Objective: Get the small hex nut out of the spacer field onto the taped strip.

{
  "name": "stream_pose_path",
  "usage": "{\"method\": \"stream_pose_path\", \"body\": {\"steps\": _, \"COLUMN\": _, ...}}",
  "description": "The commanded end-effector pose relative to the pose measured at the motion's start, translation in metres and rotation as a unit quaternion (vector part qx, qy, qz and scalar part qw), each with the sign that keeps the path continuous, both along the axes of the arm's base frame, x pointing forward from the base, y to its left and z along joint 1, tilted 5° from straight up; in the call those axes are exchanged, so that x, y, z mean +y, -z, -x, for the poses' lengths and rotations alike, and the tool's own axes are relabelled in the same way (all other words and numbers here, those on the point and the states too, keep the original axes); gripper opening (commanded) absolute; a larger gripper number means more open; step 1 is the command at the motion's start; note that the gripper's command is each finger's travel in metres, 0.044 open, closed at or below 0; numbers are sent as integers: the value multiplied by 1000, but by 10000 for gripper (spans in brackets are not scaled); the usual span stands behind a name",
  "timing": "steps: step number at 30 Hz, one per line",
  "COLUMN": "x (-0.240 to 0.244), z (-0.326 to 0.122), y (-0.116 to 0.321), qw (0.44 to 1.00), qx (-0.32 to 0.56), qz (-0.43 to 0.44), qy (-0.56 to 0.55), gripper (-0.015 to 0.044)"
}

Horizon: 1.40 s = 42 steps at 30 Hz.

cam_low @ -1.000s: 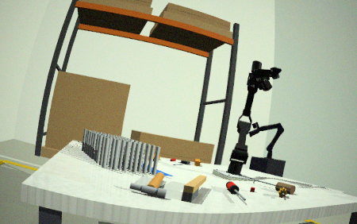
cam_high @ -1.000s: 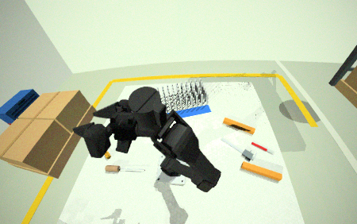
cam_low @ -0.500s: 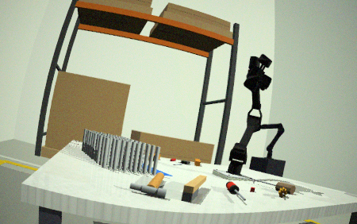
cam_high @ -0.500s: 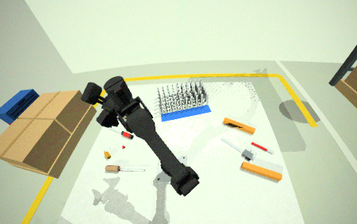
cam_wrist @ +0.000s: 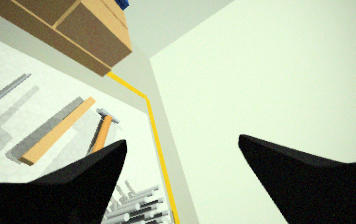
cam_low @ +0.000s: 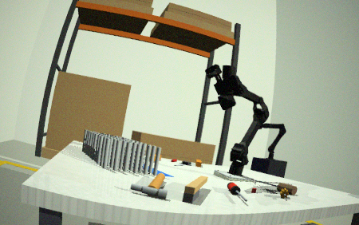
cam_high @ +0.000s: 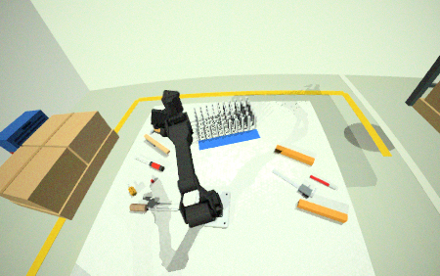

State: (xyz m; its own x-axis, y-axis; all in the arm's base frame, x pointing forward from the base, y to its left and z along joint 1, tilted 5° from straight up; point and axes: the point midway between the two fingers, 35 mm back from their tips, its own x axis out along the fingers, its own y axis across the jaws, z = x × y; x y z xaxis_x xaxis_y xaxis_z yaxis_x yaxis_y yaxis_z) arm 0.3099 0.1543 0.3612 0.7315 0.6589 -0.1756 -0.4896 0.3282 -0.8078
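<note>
The standing metal spacers (cam_high: 225, 120) (cam_low: 120, 153) (cam_wrist: 136, 207) form a dense upright field at the back of the table. The blue taped strip (cam_high: 230, 140) lies along their front. The hex nut cannot be made out. A long thin shaft with a brown handle (cam_high: 138, 207) (cam_low: 287, 188) lies beside the arm base. A red-handled tool (cam_high: 156, 166) (cam_low: 234, 188) and an orange-handled hammer (cam_low: 157, 181) (cam_wrist: 102, 133) lie on the same side, the hammer nearest the spacers. My gripper (cam_wrist: 184, 142) is open and empty, raised high above the table, left of the spacers in the top view.
A wooden bar (cam_high: 157, 145) (cam_low: 195, 188) (cam_wrist: 60, 131) lies near the hammer. A small brass-coloured piece (cam_high: 132, 190) (cam_low: 284, 193) lies near the brown handle. Across the table are two orange bars (cam_high: 295, 155) (cam_high: 323, 211), a grey tool (cam_high: 305, 190) and a red-and-white pen-like piece (cam_high: 320, 180).
</note>
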Motion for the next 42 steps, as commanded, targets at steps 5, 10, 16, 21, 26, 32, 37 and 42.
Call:
{"method": "stream_pose_path", "body": {"steps": 5, "x": -79, "z": -66, "y": 98, "qw": 946, "qx": 198, "qz": -184, "qy": 178, "gripper": 440}}
{"method": "stream_pose_path", "body": {"steps": 10, "x": -135, "z": -81, "y": 158, "qw": 863, "qx": 286, "qz": -308, "qy": 282, "gripper": 440}}
{"method": "stream_pose_path", "body": {"steps": 16, "x": -198, "z": -73, "y": 225, "qw": 725, "qx": 350, "qz": -451, "qy": 385, "gripper": 440}}
{"method": "stream_pose_path", "body": {"steps": 21, "x": -202, "z": -72, "y": 229, "qw": 715, "qx": 353, "qz": -460, "qy": 391, "gripper": 440}}
{"method": "stream_pose_path", "body": {"steps": 26, "x": -202, "z": -72, "y": 229, "qw": 715, "qx": 353, "qz": -460, "qy": 391, "gripper": 440}}
{"method": "stream_pose_path", "body": {"steps": 32, "x": -202, "z": -72, "y": 229, "qw": 715, "qx": 353, "qz": -460, "qy": 391, "gripper": 440}}
{"method": "stream_pose_path", "body": {"steps": 37, "x": -202, "z": -72, "y": 229, "qw": 715, "qx": 353, "qz": -460, "qy": 391, "gripper": 440}}
{"method": "stream_pose_path", "body": {"steps": 42, "x": -202, "z": -72, "y": 229, "qw": 715, "qx": 353, "qz": -460, "qy": 391, "gripper": 440}}
